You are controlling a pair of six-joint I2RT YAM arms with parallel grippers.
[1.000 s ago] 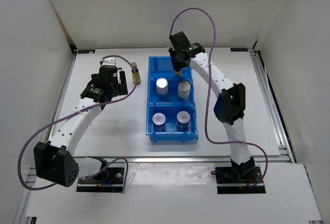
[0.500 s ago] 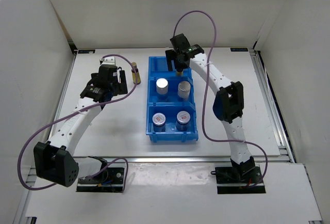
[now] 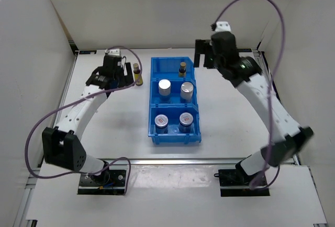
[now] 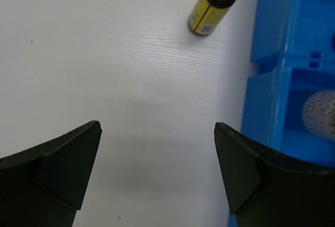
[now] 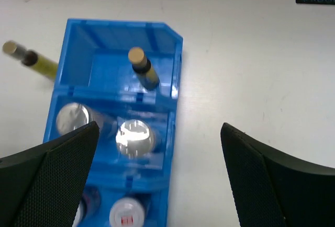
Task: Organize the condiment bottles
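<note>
The left hand [image 4: 157, 127] hung open and empty over the desk [image 4: 104, 80], near an amber bottle [image 4: 207, 12] just left of the blue bin [image 4: 272, 96], toward the far edge. The right hand [image 5: 159, 127] gaped empty too; the other amber bottle [image 5: 144, 70] stood in the bin's far compartment.

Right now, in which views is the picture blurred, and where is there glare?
Right wrist view: soft all over; the amber bottle on the table looks smeared, and the silver-topped cylinders in the blue bin glare white. Left wrist view: the table's grain and that bottle are sharp; a cylinder at the right edge is fuzzy. Top external view: sharp, evenly lit.
</note>
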